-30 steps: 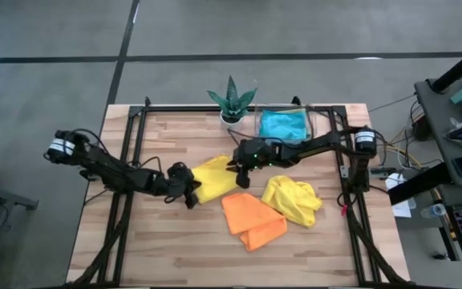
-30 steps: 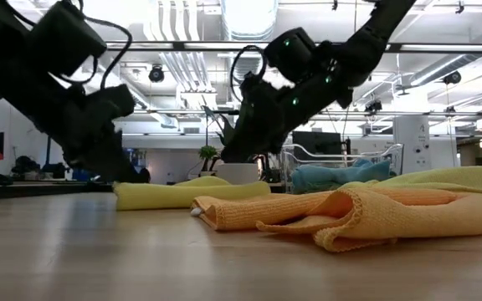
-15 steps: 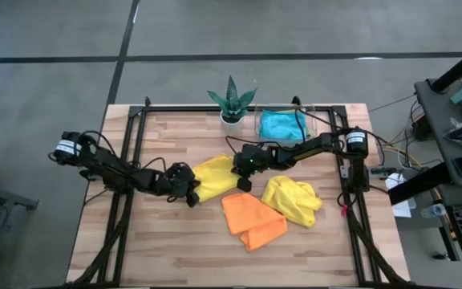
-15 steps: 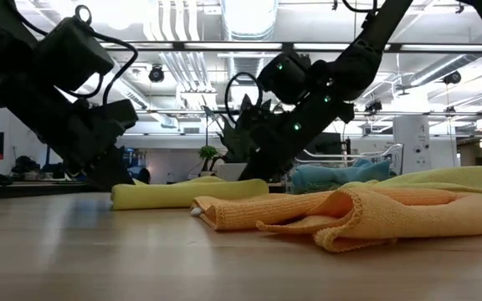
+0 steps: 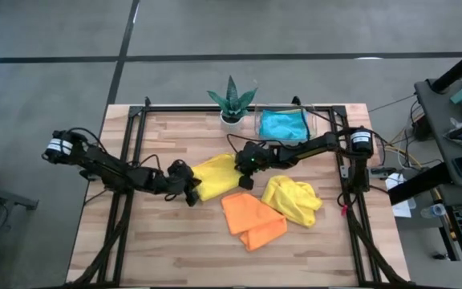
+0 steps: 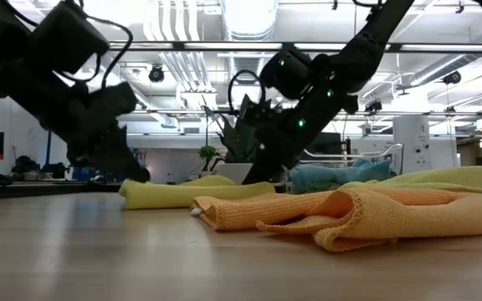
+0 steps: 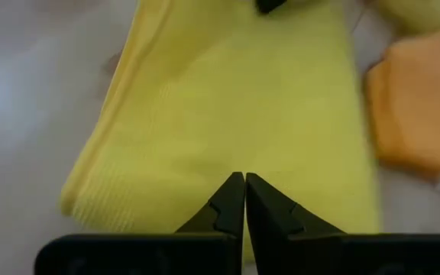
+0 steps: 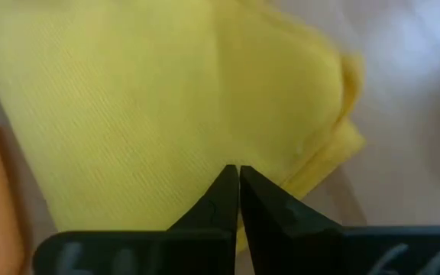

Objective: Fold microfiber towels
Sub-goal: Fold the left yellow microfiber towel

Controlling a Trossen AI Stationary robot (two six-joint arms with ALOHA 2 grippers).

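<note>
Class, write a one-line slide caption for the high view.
Both grippers, left and right, shut and empty over opposite ends of one yellow towel.

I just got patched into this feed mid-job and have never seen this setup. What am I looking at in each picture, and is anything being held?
Two dark robot arms work at a wooden table. One picture looks straight down, one looks level across the tabletop, and two come from cameras on the wrists. On the table lie a flat yellow towel, a crumpled yellow towel, an orange towel, a blue towel in a clear tray, and a potted plant. The left gripper and the right gripper each have their fingers shut with nothing between them, over opposite ends of the flat yellow towel, as both wrist pictures show.
</note>
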